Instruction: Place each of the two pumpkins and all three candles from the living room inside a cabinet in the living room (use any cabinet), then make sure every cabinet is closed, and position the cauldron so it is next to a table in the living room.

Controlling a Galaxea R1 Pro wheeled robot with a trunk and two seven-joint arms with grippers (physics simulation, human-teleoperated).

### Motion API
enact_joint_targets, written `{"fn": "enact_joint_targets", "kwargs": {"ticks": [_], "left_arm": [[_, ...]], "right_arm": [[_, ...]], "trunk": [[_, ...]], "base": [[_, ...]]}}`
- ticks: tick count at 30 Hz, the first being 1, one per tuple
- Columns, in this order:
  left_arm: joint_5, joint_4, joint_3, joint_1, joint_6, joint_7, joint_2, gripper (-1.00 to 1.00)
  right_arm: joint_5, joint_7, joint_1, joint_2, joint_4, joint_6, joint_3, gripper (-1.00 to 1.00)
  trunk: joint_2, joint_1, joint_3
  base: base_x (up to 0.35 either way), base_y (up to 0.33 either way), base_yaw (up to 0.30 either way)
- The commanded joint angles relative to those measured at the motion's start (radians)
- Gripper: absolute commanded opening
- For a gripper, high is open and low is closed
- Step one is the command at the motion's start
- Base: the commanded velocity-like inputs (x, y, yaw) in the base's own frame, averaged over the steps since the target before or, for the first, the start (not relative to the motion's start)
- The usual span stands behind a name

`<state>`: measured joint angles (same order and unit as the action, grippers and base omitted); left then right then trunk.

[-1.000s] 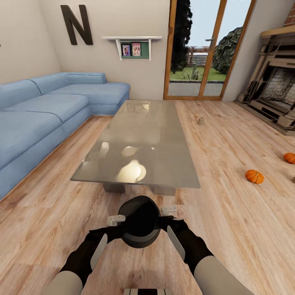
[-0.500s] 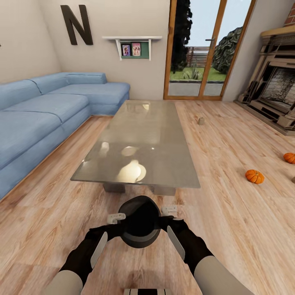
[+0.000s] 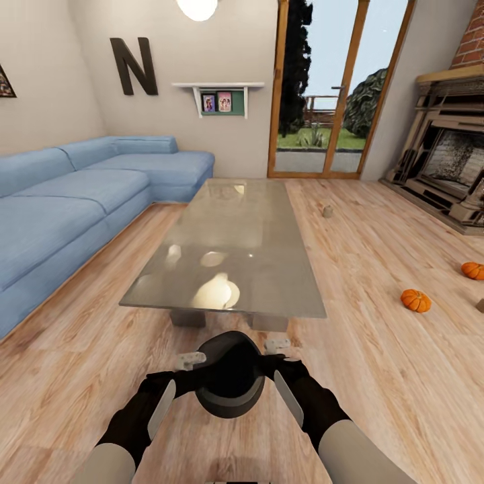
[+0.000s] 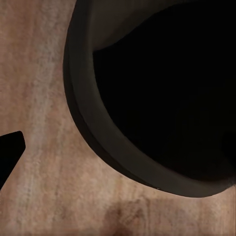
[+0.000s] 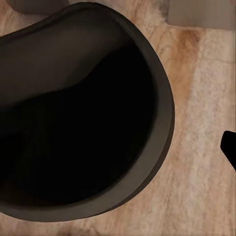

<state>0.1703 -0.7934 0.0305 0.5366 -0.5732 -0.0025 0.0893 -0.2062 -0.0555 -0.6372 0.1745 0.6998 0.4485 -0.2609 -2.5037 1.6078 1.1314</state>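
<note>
While both arms reach in from either side, the cauldron (image 3: 230,376) stands on the floor near the coffee table (image 3: 228,249). Left end effector (image 3: 190,361) and right end effector (image 3: 277,345) are open around its rim (two pumpkins (image 3: 415,300) lie well apart).

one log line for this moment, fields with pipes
cauldron between both grippers, near table end | two pumpkins on floor, right | candle on floor | cabinet unseen
</note>
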Motion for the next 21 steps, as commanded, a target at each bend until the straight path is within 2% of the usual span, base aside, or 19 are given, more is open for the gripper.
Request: {"fn": "enact_joint_targets", "kwargs": {"ticks": [1,15,21], "left_arm": [[0.005,-0.001,0.000,0.000,-0.005,0.001,0.000,1.00],[0.005,-0.004,0.000,0.000,-0.005,0.001,-0.003,1.00],[0.005,-0.004,0.000,0.000,-0.006,0.001,-0.003,1.00]], "right_arm": [[-0.009,-0.006,0.000,0.000,0.001,0.004,-0.001,1.00],[-0.009,-0.006,-0.001,0.000,0.001,0.006,-0.001,1.00],[-0.009,-0.006,-0.001,0.000,0.001,0.006,-0.001,1.00]], "trunk": [[0.000,-0.001,-0.003],[0.000,-0.001,-0.007],[0.000,-0.001,-0.012]], "base": [[0.000,0.000,0.000],[-0.005,0.000,0.000],[-0.191,0.025,0.000]]}}
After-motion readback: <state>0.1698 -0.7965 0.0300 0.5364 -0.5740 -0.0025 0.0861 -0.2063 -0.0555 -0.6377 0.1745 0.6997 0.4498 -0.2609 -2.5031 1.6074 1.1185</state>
